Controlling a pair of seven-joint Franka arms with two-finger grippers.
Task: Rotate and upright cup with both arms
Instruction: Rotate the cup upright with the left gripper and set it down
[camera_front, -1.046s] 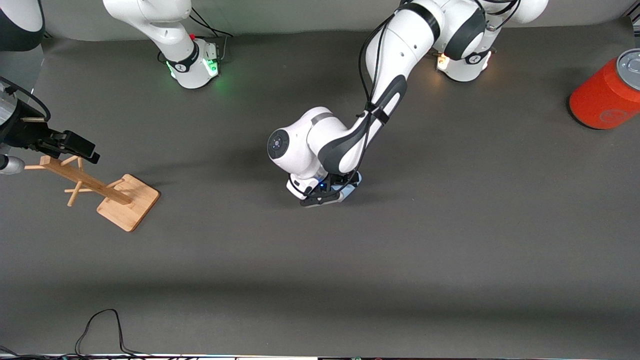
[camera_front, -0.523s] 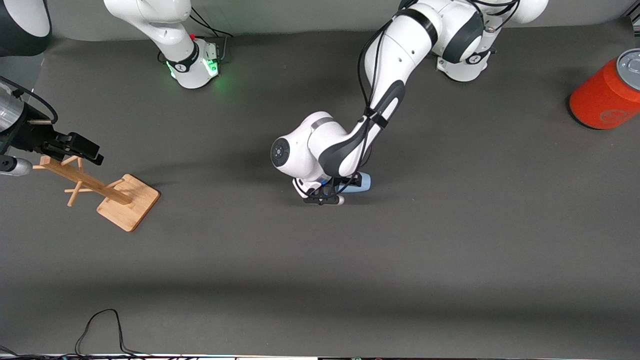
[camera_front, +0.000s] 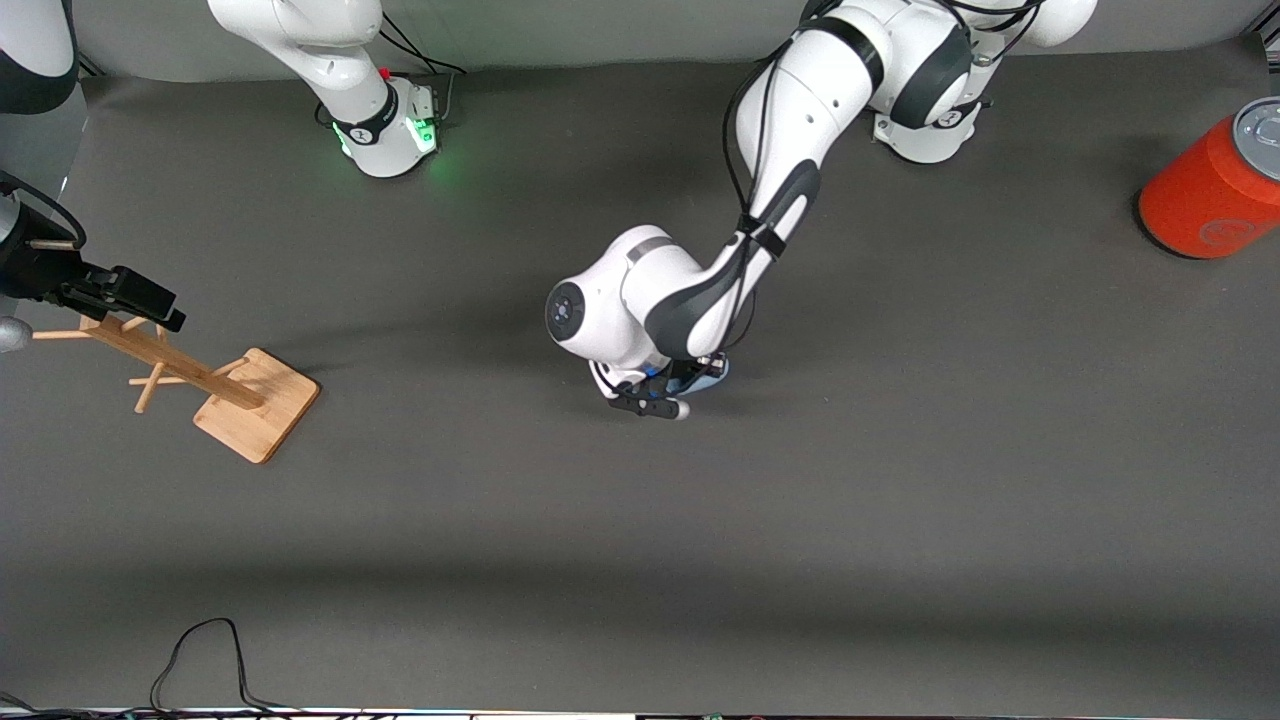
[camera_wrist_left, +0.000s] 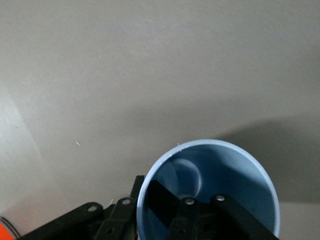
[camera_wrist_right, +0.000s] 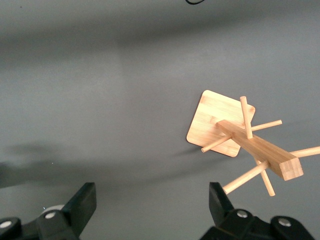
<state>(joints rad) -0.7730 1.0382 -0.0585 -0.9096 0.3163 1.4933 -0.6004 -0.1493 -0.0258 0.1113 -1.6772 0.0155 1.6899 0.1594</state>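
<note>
I see the left gripper down near the middle of the table, with the pale blue cup caught at its fingertips. In the left wrist view the cup opens toward the camera, and I can look straight down into it. One dark finger reaches inside the mouth while the other sits just outside the rim, so the wall of the cup is pinched between them. From the front, most of the cup is hidden under the wrist; only a sliver of blue shows.

My right gripper waits up in the air over the wooden peg stand at the right arm's end of the table, its fingers spread wide with nothing between them. An orange can stands at the left arm's end.
</note>
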